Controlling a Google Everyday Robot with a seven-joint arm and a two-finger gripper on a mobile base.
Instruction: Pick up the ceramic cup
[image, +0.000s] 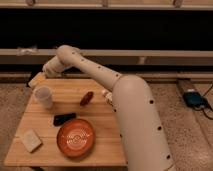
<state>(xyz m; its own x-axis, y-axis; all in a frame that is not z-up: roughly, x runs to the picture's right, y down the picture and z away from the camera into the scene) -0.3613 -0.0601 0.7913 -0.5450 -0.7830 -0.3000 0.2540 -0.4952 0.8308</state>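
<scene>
tool (37, 80) above desk's (102, 142) far left corner, we cannot tell if open or closed | ceramic cup (43, 96) upright on desk just nearer us than tool, apart from it; contents unseen | orange plate (75, 137) well nearer, rightward of tool

ceramic cup (44, 96) off-white | plate (75, 138) orange, ringed | gripper (37, 79) beige, at table's (102, 126) far-left corner

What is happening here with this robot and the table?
The robot arm reaches across the table, with its gripper at the far left corner, just behind the cup. The cup stands upright on the table, not picked up yet. The plate and block lie nearer the camera.
</scene>
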